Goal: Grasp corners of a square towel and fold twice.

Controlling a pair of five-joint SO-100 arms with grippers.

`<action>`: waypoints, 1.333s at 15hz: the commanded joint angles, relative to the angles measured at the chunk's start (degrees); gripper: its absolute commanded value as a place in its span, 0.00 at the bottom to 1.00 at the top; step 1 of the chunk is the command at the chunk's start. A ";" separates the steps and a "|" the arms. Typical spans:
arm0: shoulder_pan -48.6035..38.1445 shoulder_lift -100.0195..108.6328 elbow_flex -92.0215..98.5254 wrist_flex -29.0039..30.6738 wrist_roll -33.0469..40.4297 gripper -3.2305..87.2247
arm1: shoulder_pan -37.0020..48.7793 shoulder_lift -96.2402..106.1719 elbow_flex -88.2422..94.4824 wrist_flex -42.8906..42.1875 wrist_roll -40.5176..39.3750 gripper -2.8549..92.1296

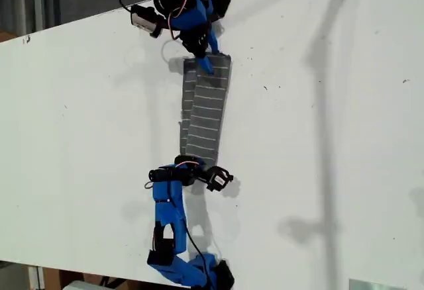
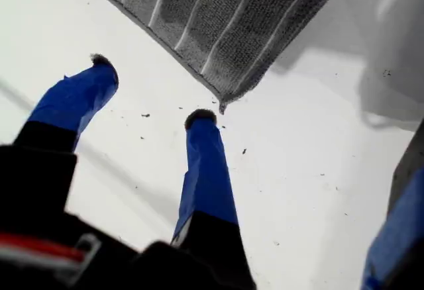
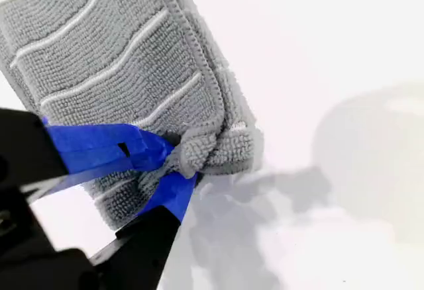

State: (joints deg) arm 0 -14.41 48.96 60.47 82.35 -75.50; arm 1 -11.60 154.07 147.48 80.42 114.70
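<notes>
Lying as a long narrow strip in the upper middle of the exterior view, the square towel (image 1: pixel 205 108) on the white table (image 1: pixel 331 138) already looks folded at least once, since doubled layers show at its edge. My second hand (image 3: pixel 177 163) is clenched on a bunched corner (image 3: pixel 212 149) at the strip's far end, near the top of the exterior view. My first hand (image 2: pixel 149 91) stands released with jaws spread just short of the near end; another fold probably remains, though the layer count is hard to read.
</notes>
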 commanded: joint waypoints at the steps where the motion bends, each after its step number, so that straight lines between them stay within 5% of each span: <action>1: -1.93 4.83 5.80 1.49 -1.05 0.03 | -0.35 0.53 -2.37 -0.44 0.09 0.30; 10: -3.78 18.46 28.21 -5.10 -1.58 0.05 | -0.44 0.18 -1.93 -1.58 0.09 0.31; 11: -3.16 18.28 27.07 -4.66 -1.32 0.20 | -0.44 0.00 -1.85 -1.58 0.26 0.31; 15: -1.41 17.23 11.78 6.86 0.00 0.43 | 1.05 -0.26 -2.37 -1.58 -2.55 0.32; 17: -0.88 19.95 3.87 13.71 0.97 0.43 | 2.20 -0.44 -2.90 -0.79 -4.31 0.31; 20: -1.85 38.23 17.31 13.36 -0.79 0.40 | 5.89 0.00 -1.32 0.44 -7.12 0.32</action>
State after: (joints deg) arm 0 -16.00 76.73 73.21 95.19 -75.23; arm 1 -7.12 153.90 147.39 80.42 108.46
